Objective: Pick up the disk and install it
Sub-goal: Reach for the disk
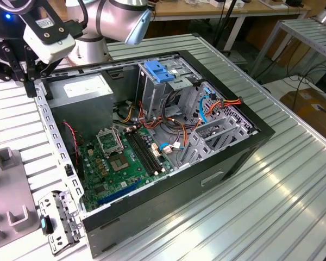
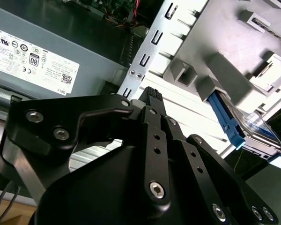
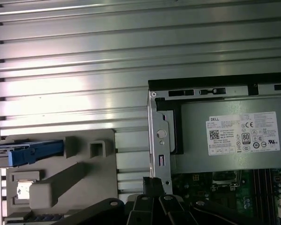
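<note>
matte black gripper (image 2: 143, 101), jaws pressed together and empty, is hovering beside the open computer case (image 1: 168, 190); the flat blue-railed disk (image 3: 37, 152) is resting in a grey moulded holder (image 3: 65, 176) on the ribbed metal table (image 3: 84, 56).

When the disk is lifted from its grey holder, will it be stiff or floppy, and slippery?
Probably stiff: the disk shows a straight blue plastic rail. The rail looks smooth, so it may slip. It sits in the grey holder, so it might catch if lifted tilted.
</note>
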`<state>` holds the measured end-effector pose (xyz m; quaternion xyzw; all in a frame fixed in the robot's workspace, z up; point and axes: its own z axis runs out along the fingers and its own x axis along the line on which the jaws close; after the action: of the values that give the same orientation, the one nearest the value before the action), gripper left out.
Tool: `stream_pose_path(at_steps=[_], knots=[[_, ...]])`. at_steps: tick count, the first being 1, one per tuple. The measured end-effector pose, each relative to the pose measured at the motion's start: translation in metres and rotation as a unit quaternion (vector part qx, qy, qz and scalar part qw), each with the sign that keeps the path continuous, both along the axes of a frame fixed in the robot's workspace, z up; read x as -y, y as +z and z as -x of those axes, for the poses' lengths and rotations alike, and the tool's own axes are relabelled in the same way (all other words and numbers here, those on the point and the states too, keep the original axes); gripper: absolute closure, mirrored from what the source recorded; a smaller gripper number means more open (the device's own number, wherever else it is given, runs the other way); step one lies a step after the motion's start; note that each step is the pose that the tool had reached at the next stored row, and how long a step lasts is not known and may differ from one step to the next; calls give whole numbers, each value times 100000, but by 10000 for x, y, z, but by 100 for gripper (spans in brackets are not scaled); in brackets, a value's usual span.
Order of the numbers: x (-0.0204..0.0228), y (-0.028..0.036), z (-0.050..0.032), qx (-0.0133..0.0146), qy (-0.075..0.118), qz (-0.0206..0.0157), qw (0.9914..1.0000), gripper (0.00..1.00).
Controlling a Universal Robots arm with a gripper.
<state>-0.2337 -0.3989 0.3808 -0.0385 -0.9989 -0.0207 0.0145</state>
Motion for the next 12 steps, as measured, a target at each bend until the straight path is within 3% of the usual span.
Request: stream_pose_path(at_steps=[12], knots=[[0,0,175,-3,0,2,100000,89]])
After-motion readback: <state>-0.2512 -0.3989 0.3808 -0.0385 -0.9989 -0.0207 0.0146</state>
